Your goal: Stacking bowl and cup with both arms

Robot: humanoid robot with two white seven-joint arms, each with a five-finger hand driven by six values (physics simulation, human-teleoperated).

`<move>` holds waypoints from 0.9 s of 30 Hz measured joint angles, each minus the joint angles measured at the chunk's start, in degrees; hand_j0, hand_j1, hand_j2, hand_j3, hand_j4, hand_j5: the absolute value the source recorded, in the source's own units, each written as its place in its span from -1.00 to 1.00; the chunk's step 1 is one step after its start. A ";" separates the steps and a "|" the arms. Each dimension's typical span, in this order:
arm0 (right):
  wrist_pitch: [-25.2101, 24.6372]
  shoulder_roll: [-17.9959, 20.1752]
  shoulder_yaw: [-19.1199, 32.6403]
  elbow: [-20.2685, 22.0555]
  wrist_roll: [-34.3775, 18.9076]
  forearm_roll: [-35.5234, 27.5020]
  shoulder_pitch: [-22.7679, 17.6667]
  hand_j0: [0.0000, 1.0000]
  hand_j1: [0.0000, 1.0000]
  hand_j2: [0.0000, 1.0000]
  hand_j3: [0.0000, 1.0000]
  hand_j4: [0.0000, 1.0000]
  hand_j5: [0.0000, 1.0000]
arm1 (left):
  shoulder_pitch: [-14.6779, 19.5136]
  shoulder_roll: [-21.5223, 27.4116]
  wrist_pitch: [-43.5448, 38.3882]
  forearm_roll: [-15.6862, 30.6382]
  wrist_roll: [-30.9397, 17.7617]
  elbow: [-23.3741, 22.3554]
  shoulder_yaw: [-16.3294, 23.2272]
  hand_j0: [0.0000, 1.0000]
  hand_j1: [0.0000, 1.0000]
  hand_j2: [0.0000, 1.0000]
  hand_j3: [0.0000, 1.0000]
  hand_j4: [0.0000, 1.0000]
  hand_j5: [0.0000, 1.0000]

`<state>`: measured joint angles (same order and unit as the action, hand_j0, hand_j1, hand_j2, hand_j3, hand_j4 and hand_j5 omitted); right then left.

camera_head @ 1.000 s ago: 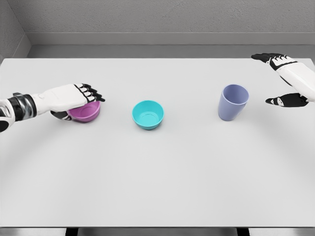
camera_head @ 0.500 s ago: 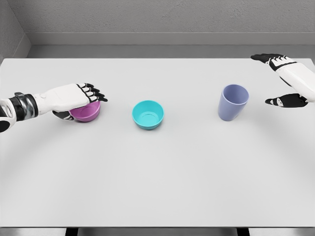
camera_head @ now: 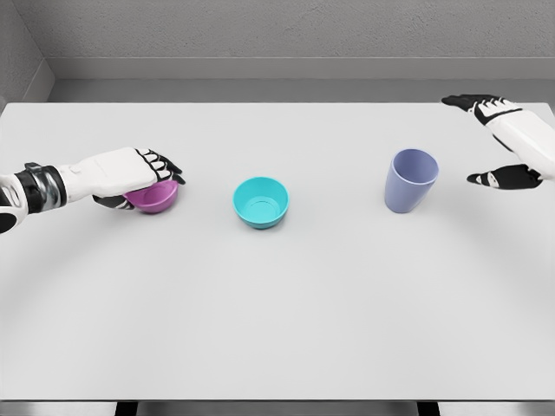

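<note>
Grasp step, we judge: left hand [camera_head: 130, 173] lies over the purple bowl [camera_head: 156, 197], fingers curled on its rim, at table [camera_head: 277, 303] left. Teal bowl [camera_head: 261, 202] sits centre, well apart, lavender cup [camera_head: 410, 180] upright to its right. Next we'd lift purple and carry it onto teal (needs clearance over the rim). Right hand [camera_head: 507, 147] hovers spread just right of the cup, holding nothing. Versus a second ago: purple bowl looks slightly raised or tilted; right hand barely moved.

Bright, even light; soft shadows
</note>
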<state>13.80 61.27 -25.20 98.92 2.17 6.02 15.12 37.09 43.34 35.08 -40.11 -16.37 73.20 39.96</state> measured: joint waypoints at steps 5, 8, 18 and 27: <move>-0.02 0.06 -0.04 0.00 0.00 0.00 0.00 1.00 1.00 1.00 1.00 1.00 1.00 | 0.00 -0.01 0.01 0.04 0.07 -0.13 -0.03 0.27 0.27 0.27 0.27 0.27 0.27; -0.01 0.07 -0.04 0.00 0.00 0.00 -0.09 1.00 1.00 1.00 1.00 1.00 1.00 | -0.09 -0.20 0.01 0.17 0.15 0.06 -0.10 0.17 0.17 0.17 0.17 0.17 0.17; -0.01 0.08 -0.11 -0.18 0.00 0.00 -0.09 1.00 1.00 1.00 1.00 1.00 1.00 | 0.88 -1.55 0.02 2.52 0.28 2.62 -0.49 0.17 0.17 0.17 0.17 0.17 0.17; -0.01 0.21 -0.13 -0.32 0.00 -0.08 -0.09 1.00 1.00 1.00 1.00 1.00 1.00 | 1.93 -5.29 0.02 3.07 0.27 7.17 -0.76 0.17 0.17 0.17 0.17 0.17 0.17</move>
<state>13.79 61.48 -25.34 98.60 2.17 5.94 15.03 39.02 38.05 35.11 -37.04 -16.10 80.37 39.19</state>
